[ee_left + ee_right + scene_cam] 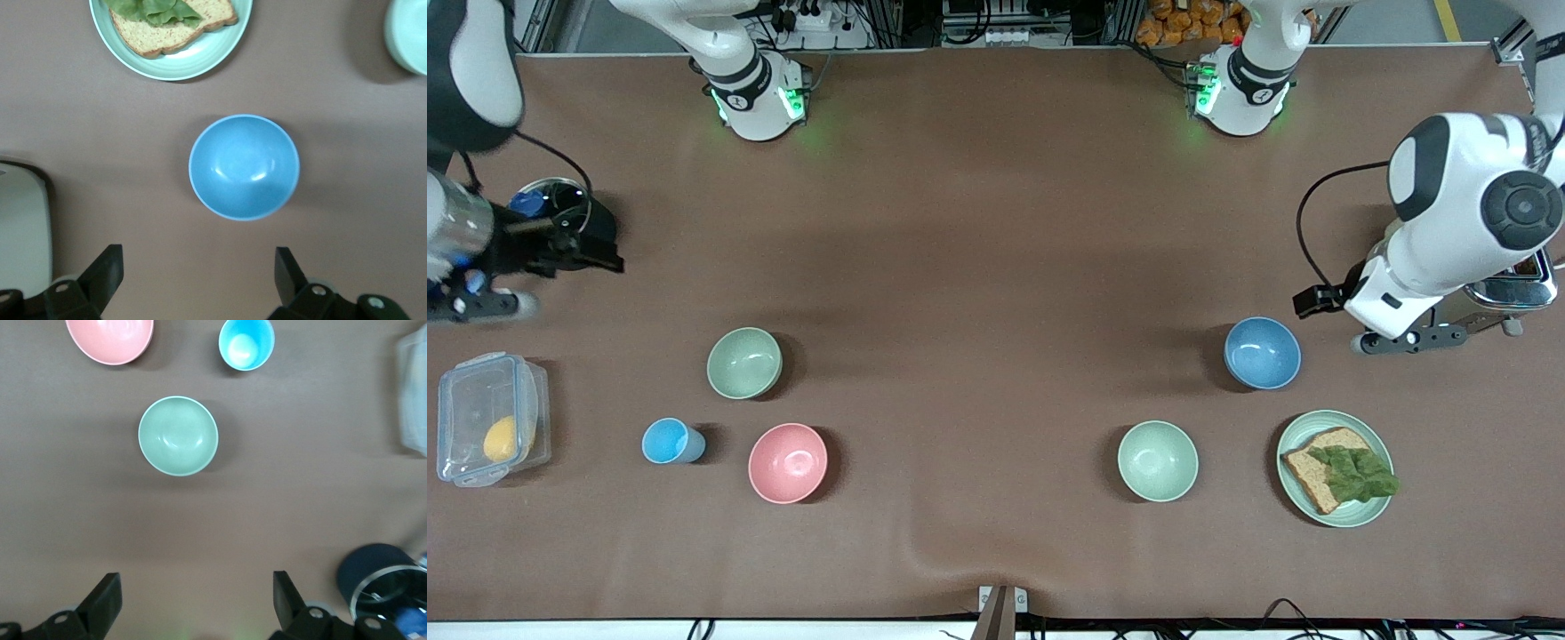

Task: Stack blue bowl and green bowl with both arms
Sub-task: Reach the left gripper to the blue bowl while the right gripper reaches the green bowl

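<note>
Front view: nothing stacked yet. Blue bowl (1262,353) at 3 o'clock on the tabletop (978,267), green bowl (744,363) at 9 o'clock, well apart. Left gripper (199,280) and right gripper (197,603) hover, jaws apart, empty.

front: high overhead | wrists: downward (shared: blue bowl (1262,353), green bowl (744,363))
</note>
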`<state>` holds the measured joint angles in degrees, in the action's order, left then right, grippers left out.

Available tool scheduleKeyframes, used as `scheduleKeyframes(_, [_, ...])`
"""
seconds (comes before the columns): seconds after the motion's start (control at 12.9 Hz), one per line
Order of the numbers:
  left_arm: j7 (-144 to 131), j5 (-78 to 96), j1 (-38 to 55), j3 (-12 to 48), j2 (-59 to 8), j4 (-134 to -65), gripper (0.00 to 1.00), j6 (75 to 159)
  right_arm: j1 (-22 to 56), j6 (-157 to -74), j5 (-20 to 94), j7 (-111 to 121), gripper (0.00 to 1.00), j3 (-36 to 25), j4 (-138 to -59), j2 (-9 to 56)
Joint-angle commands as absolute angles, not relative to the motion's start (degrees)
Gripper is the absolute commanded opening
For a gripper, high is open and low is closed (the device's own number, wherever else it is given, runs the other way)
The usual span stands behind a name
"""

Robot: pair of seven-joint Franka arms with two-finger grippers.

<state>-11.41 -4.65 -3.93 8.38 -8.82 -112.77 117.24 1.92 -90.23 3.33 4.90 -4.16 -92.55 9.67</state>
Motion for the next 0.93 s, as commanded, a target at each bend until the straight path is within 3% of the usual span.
scheduleKeyframes(0.0, [-11.69,-5.98,-7.55,8.7,-13.86,-113.73,1.0,124.51,0.61,-93.32,5.27,4.92,1.0,-3.78,-90.97,16.5])
scheduleKeyframes(0.39, [-11.87,-5.45,-8.26,8.79,-23.28,-113.38,1.0,134.28,2.46,-100.89,5.27,4.92,1.0,-3.69,-91.32,25.03])
scheduleKeyframes(0.86, [-11.78,-5.45,-8.44,8.7,-25.22,-114.17,0.95,135.0,2.2,-109.68,5.27,4.83,1.0,-3.6,-95.36,30.48])
